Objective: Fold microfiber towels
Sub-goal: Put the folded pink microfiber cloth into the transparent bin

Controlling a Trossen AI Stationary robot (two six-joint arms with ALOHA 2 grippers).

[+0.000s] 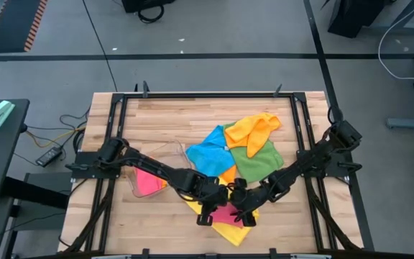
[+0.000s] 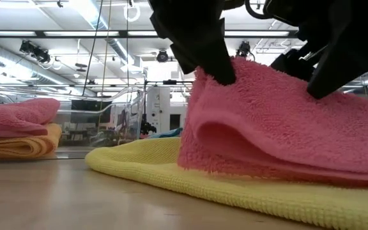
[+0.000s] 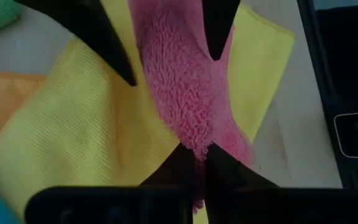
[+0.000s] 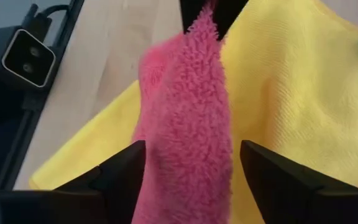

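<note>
No brand names or readable writing anywhere that I can spot.

Left gripper (image 3: 201, 155) is clenched on the edge of the pink towel (image 3: 185, 93), fingers pinched together with fluffy pile squeezed between them. Right gripper (image 4: 188, 158) is released, jaws standing wide on either side of the same pink towel, which runs as a raised ridge through the gap. I can't tell whether those fingers actually touch the cloth. Seen from above, both grippers meet near the front edge of the table (image 1: 164, 115), left gripper (image 1: 205, 216) and right gripper (image 1: 244, 214) just beside each other, with a bit of pink towel (image 1: 225, 214) showing between them.

From table height the pink towel (image 2: 280, 121) is doubled over on itself with a rounded fold, dark fingers pressing in at its top. It lies on a yellow towel (image 2: 171, 169) spread flat on the wood, which sticks out past it toward the front edge (image 1: 232, 232).

Further back in the middle of the table is a loose heap: blue towel (image 1: 208, 150), orange towel (image 1: 254, 132) and green towel (image 1: 257, 162), overlapping each other. Off to the left, a clear tray (image 1: 141, 188) holds another pink towel (image 1: 148, 182), and the low view shows it stacked on a folded orange one (image 2: 18, 145).
</note>
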